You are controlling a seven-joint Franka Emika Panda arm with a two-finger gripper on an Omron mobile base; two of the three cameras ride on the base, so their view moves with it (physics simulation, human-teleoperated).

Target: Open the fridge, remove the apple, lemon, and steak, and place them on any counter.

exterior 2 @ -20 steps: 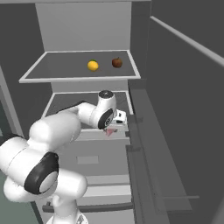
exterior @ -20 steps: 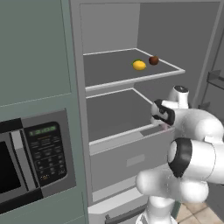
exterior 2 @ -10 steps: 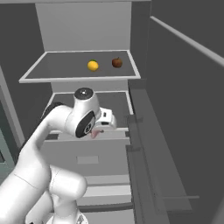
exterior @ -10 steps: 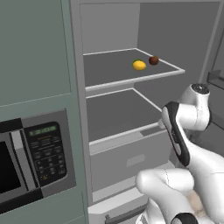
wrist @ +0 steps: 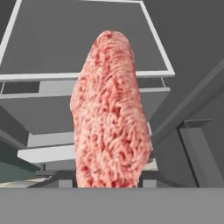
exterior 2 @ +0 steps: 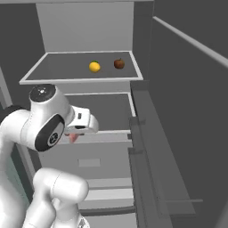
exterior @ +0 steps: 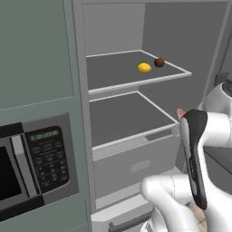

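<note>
The arm is folded back out of the open fridge [exterior: 136, 118], its forearm tilted and the hand drawn in front of the middle shelf [exterior 2: 100, 109]. In the right base view the hand points across, with a pink tip hanging under it; in the left base view the same pink tip peeks out above the dark forearm. That is the steak [wrist: 110, 113], and the hand view shows it close up: a long rounded slab, mottled pink and red with a coarse, crumbly grain, standing on end straight out of the pincer [exterior 2: 73, 136]. The pincer is closed on its lower end; the fingertips themselves are hidden behind the meat.

On the upper shelf [exterior: 113, 72] the lemon [exterior: 144, 67] and the apple [exterior: 159, 62] sit near each other but apart, towards the shelf's right front. The lemon is bright yellow and oval, the apple a dark brownish-red ball.

The shelves are flat grey panels with pale rims; below them is a plain grey drawer [exterior: 136, 165]. The open door [exterior 2: 187, 111] stands at the arm's right, its rails close to the hand. Left of the fridge is a grey-green cabinet [exterior: 34, 50] with a microwave [exterior: 31, 167] set in it.
</note>
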